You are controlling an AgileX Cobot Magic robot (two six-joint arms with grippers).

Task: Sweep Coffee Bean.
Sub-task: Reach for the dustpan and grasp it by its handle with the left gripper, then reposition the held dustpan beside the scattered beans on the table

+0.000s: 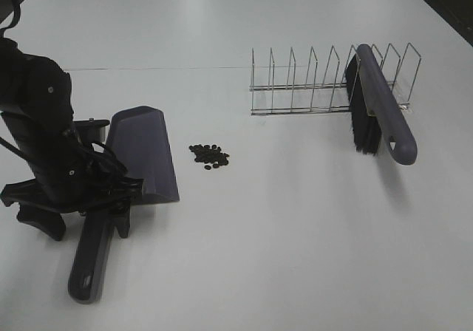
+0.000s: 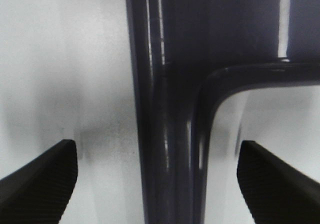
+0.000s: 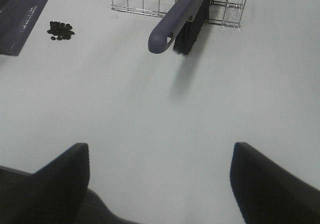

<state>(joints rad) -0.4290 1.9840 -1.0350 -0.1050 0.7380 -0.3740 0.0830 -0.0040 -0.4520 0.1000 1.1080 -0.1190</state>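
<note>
The coffee bean [image 1: 209, 156] cluster lies on the white surface [image 1: 295, 235] as a small dark patch, just beside the long open lip of the dustpan [image 1: 144, 150] with a narrow strip of bare surface between them, and well apart from the wire rack [image 1: 310, 87] farther back. The dustpan is slate-purple and lies flat, its handle [image 1: 92, 261] running toward the near edge under the left arm. The left end effector [image 1: 74, 213] hangs low over that handle. In the left wrist view the left end effector [image 2: 157, 179] is spread wide, its ridged black fingers [image 2: 45, 179] standing on either side of the dustpan handle [image 2: 165, 109]. White surface shows between each finger and the handle, so nothing is gripped. The brush [image 1: 380, 109] leans in the right part of the rack, its black bristles pointing down and its purple handle end jutting out past the rack toward the near side. The right end effector [image 3: 160, 174] does not show in the high view. Its own wrist view shows it held above bare surface, fingers far apart with nothing between them, looking across at the brush [image 3: 180, 19], the coffee bean [image 3: 60, 30] and a corner of the dustpan [image 3: 20, 14]
</note>
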